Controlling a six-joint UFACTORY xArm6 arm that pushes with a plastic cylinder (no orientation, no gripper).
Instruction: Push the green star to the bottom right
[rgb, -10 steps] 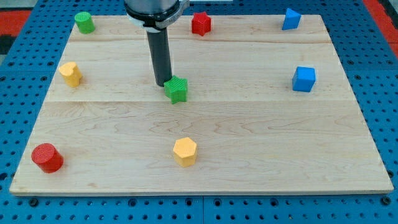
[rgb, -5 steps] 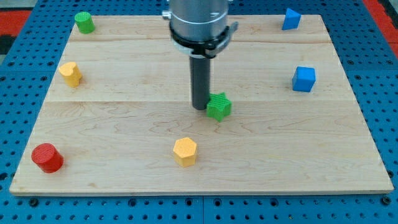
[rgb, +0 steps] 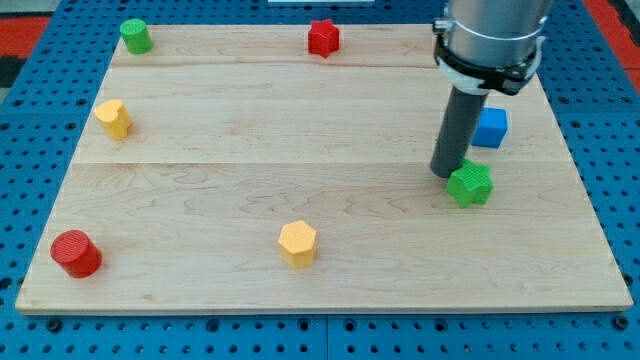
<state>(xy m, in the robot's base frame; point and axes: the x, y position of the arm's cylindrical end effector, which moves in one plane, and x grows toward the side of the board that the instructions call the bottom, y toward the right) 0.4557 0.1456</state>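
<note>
My tip (rgb: 446, 173) — a bare dark rod, no claw to open or clench — is touching the green plastic star block (rgb: 470, 185) at its upper left, just below the blue cube (rgb: 490, 127)

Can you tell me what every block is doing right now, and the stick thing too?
Green star block: flat on the board, right of centre, touching my tip.
My tip: down on the wooden board, against the star's upper-left side.
Blue cube: partly hidden behind the rod.
Red star block: alone at the view's top.
Green cylinder: upright, top-left corner.
Yellow block: left side.
Red cylinder: upright, bottom-left.
Yellow hexagon block: bottom middle.
</note>
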